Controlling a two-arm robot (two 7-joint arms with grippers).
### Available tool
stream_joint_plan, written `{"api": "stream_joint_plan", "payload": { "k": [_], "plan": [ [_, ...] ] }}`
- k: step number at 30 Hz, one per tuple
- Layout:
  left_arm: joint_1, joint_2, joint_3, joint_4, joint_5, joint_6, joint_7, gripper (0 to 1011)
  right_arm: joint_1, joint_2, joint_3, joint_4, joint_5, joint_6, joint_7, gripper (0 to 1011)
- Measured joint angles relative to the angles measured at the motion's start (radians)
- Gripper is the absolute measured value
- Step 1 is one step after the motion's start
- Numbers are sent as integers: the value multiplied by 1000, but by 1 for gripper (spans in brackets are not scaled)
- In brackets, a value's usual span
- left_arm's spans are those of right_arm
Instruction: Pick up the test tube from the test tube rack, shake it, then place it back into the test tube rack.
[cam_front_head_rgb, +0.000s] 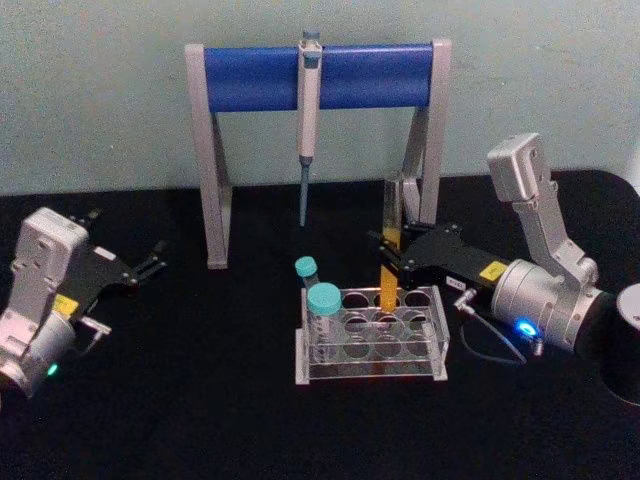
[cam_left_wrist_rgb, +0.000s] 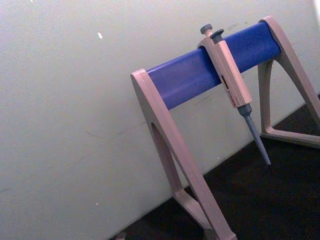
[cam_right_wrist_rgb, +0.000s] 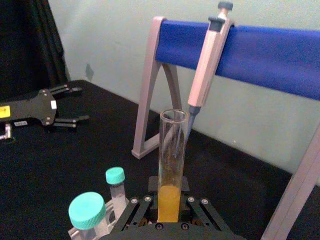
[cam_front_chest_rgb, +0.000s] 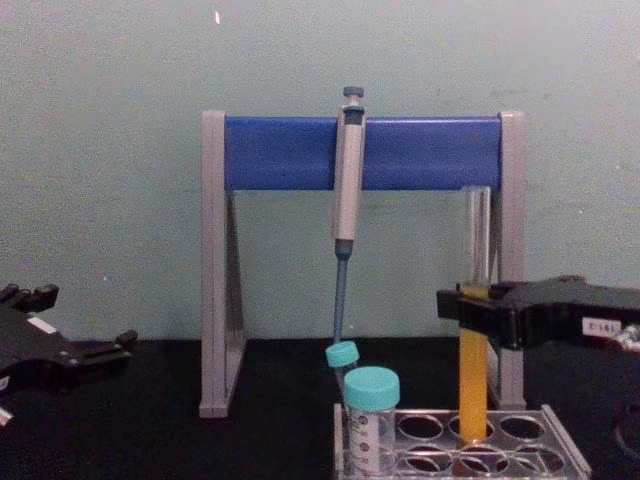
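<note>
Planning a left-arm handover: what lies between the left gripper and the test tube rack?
In the head view, the stretch between the left gripper and the test tube rack is bare black table; the pipette stand's leg stands farther back.

Black table (cam_front_head_rgb: 180, 410) with test tube rack (cam_front_head_rgb: 372, 368), pipette stand (cam_front_head_rgb: 212, 170)

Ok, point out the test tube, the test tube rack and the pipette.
test tube (cam_front_chest_rgb: 473, 390), chest view, orange liquid part.
test tube rack (cam_front_head_rgb: 390, 368), head view, front wall.
pipette (cam_front_chest_rgb: 348, 180), chest view, grey body.
</note>
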Motion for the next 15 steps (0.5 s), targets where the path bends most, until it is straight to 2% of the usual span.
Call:
{"api": "stream_joint_plan", "payload": {
  "k": [7,15],
  "plan": [
    [0,0,0,0,0,0,0,1001,-5,6,10,-22,3,-8,-9,225],
    [0,0,0,0,0,0,0,1002,-35,29,24,-73,-3,-31,-24,225]
  ]
}}
